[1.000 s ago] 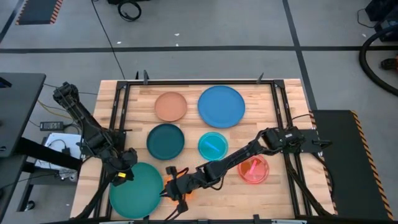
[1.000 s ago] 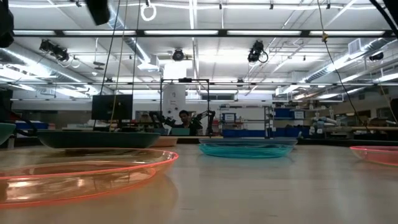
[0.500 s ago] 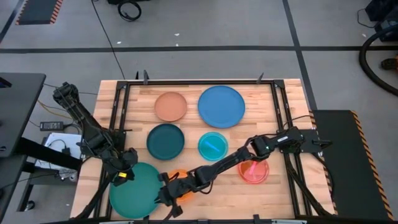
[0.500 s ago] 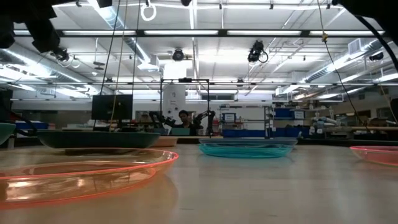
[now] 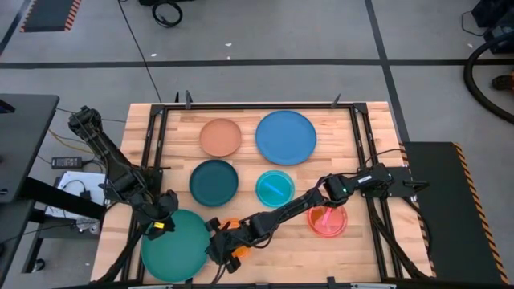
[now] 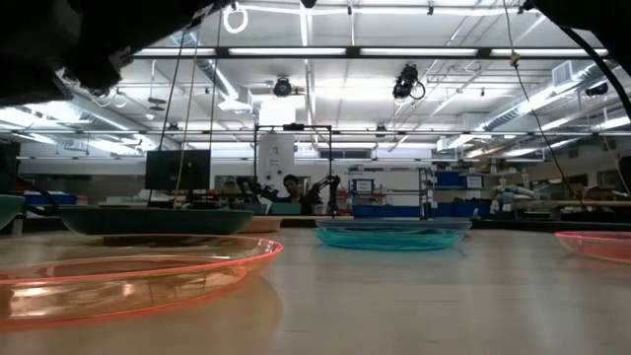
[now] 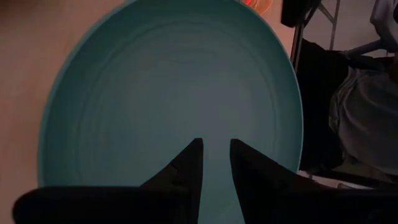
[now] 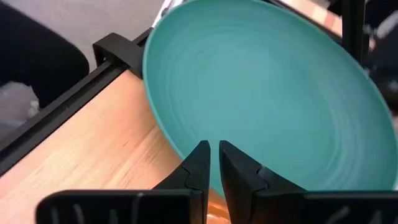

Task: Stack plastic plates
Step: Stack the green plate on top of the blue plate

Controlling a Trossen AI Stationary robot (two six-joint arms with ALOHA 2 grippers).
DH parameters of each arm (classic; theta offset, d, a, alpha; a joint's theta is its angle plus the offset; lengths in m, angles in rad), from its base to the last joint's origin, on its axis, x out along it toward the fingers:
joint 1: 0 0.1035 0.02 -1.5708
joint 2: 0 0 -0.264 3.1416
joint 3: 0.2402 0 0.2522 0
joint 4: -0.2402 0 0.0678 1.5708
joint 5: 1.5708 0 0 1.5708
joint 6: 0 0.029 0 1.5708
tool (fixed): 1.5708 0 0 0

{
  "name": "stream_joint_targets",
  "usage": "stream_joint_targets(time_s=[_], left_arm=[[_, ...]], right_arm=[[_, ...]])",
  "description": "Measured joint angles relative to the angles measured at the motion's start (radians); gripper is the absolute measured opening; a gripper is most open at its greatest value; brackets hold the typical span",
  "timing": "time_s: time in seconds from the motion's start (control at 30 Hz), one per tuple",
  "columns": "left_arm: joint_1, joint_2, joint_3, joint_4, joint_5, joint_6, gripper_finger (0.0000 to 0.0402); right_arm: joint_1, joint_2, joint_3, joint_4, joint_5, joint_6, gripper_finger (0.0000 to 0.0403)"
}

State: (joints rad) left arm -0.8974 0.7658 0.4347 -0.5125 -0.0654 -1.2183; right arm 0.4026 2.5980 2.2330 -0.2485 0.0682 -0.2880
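Plates spread on table (image 5: pixel 377 120) — large teal-green plate (image 5: pixel 174 245) near left. Left gripper (image 5: pixel 157 227) over its rim, fingers slightly parted, empty. Right gripper (image 5: pixel 221 243) over the same plate's rim — fingers nearly together, grip unclear.

Our right gripper (image 8: pixel 213 163) fingers (image 8: pixel 198 168) stand nearly closed, a narrow gap between them, over the near rim of the teal-green plate (image 8: pixel 273 99) on the wooden bench (image 8: pixel 87 149).
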Motion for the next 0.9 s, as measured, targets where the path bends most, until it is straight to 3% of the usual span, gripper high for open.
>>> stream_joint_targets(time_s=[0.17, 0.37, 0.47, 0.9], left_arm=[[0.0, 0.0, 0.0, 0.0, -0.022, 0.023, 0.0087], [0.003, 0.0, 0.0, 0.0, -0.031, 0.022, 0.0087], [0.003, 0.0, 0.0, 0.0, -0.036, -0.002, 0.0087], [0.003, 0.0, 0.0, 0.0, -0.064, -0.02, 0.0087]], right_arm=[[0.008, 0.0, 0.0, -0.024, 0.031, -0.136, 0.0089], [-0.011, 0.0, 0.0, -0.069, -0.08, -0.286, 0.0153], [-0.018, 0.0, 0.0, -0.106, -0.083, -0.352, 0.0173], [-0.027, -0.001, 0.0, -0.112, -0.027, -0.548, 0.016]])
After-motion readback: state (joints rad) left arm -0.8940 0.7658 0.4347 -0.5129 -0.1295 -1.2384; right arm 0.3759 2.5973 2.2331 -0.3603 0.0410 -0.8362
